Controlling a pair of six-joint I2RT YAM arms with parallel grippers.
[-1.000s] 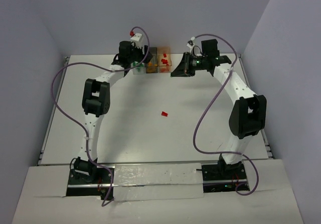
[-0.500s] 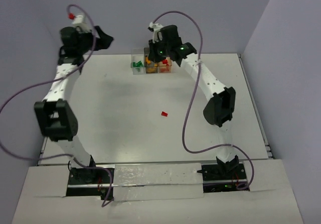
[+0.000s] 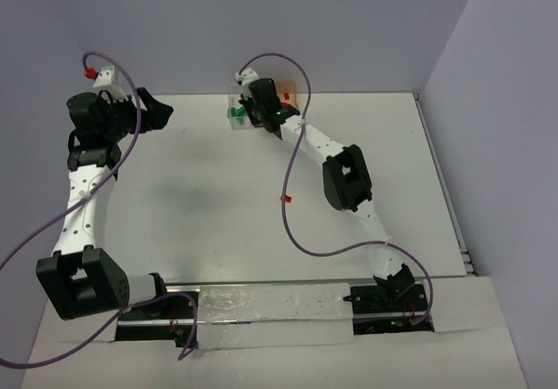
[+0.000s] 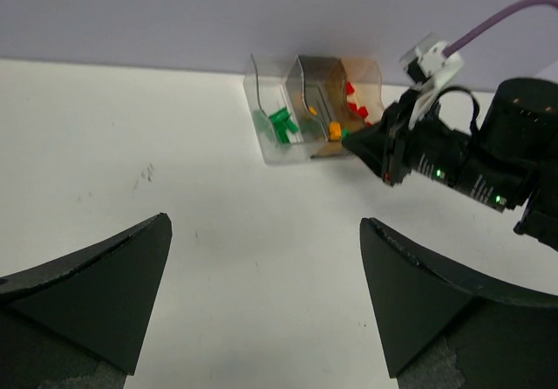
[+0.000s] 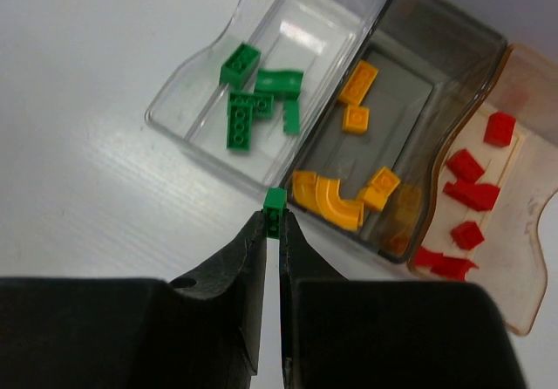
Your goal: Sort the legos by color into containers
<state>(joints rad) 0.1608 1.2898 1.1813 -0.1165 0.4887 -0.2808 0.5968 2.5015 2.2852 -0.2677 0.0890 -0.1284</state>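
Right wrist view: my right gripper [image 5: 272,232] pinches a green lego [image 5: 275,204] at the near rim, where the clear box [image 5: 301,27] meets the grey box [image 5: 436,58]. Greens lie in the clear, oranges in the grey, reds in the orange box [image 5: 523,258]. My left gripper [image 4: 264,232] hangs wide open, empty. One red lego [image 3: 285,198] lies mid-table, so sorting looks nearly done. White table [image 3: 218,232], lilac walls [image 3: 349,23].

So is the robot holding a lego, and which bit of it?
Yes: the right gripper pinches a green lego by its lower sides, its top poking out. The left gripper holds nothing.
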